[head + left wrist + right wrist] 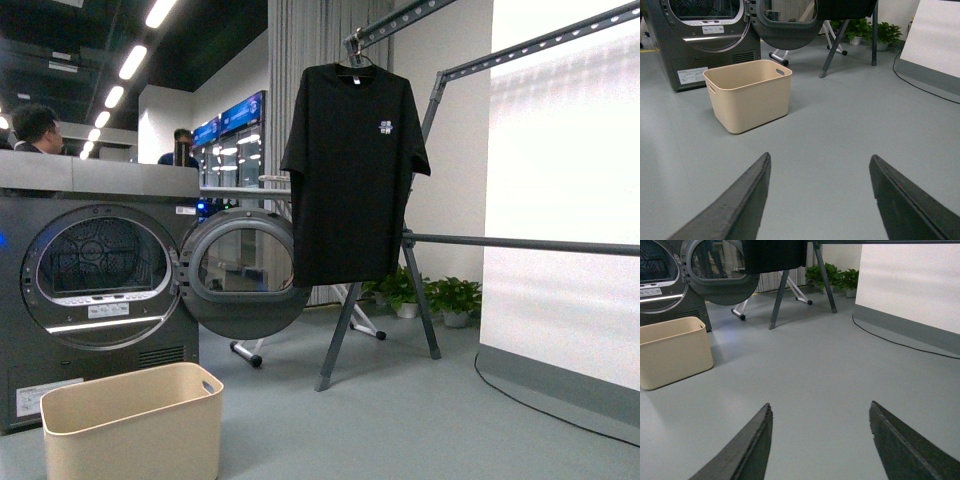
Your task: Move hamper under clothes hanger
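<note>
Both left gripper (819, 156) and right gripper (820, 404) gape empty; hamper (135, 425) before dryer (90, 290), rack (338, 335) beyond.

Your left gripper (820, 156) pointed down at the grey floor (840, 125), its two dark fingers (747, 200) spread wide apart. Ahead of it you had the cream hamper (749, 95) standing upright on the floor, near the front of the grey dryer (705, 45), whose round door (785, 27) stood open. The hem of the black T-shirt (845, 7) showed above the rack legs (832, 50), well apart from the hamper.
</note>
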`<move>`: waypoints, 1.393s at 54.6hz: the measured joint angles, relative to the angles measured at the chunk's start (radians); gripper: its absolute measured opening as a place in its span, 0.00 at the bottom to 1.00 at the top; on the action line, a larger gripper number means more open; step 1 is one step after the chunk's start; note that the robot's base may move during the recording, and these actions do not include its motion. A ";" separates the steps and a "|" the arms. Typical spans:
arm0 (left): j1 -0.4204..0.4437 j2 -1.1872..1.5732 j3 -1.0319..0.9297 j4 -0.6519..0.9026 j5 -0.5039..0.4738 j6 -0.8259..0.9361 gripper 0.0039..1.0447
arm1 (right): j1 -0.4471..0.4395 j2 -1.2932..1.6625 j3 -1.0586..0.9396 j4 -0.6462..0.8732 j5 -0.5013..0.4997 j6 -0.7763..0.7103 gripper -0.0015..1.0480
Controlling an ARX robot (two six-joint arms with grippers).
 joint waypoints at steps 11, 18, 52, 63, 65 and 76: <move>0.000 0.000 0.000 0.000 0.000 0.003 0.94 | 0.000 0.000 0.000 0.000 0.000 0.001 0.94; 0.000 0.000 0.000 0.000 0.000 0.003 0.94 | 0.000 0.000 0.000 0.000 0.000 0.000 0.93; 0.000 -0.002 0.000 0.000 0.000 0.003 0.94 | 0.000 0.000 0.000 0.001 0.000 0.000 0.93; 0.000 -0.002 0.000 0.000 0.002 0.003 0.94 | 0.001 0.000 0.000 0.000 0.000 0.000 0.93; -0.001 -0.002 0.000 0.000 0.000 0.003 0.94 | 0.001 0.000 0.000 0.001 0.000 0.000 0.93; -0.001 -0.002 0.000 0.001 0.002 0.003 0.94 | 0.002 0.000 0.000 0.001 0.001 0.000 0.93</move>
